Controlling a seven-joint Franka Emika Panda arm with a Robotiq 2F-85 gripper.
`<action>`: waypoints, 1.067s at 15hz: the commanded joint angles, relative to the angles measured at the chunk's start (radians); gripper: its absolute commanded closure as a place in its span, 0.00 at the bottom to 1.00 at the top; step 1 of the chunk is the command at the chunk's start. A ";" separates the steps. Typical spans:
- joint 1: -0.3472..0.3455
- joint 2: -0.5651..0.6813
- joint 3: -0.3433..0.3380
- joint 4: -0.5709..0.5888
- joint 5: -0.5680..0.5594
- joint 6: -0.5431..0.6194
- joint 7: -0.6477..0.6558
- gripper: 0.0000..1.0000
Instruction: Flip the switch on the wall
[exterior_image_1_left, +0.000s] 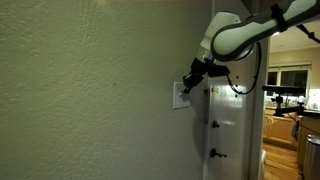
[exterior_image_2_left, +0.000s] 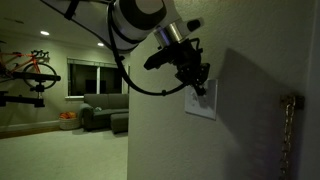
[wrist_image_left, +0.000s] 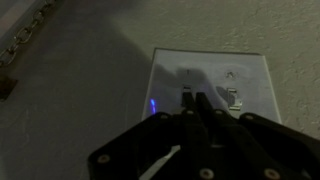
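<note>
Squinting at the switch (wrist_image_left: 215, 75) in the wrist view, you can make out its toggle, though the light is dim, and the tool (wrist_image_left: 195, 105) covers the plate's lower middle. Plate reads white, rectangular, mounted on the bumpy wall (wrist_image_left: 80, 90). Tool fingers drawn together, gripping nothing, tips at the plate; you can't tell if they touch.

No legible text, labels, brands or numbers in any view. The switch (wrist_image_left: 208, 82) plate and the wall (exterior_image_1_left: 90, 90) carry no readable markings; frames dim.
</note>
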 joint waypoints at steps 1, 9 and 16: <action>-0.007 0.003 -0.012 -0.056 0.000 0.035 -0.016 0.91; 0.002 -0.080 -0.010 -0.227 -0.033 0.021 0.021 0.87; 0.015 -0.234 0.053 -0.379 -0.088 -0.158 0.070 0.53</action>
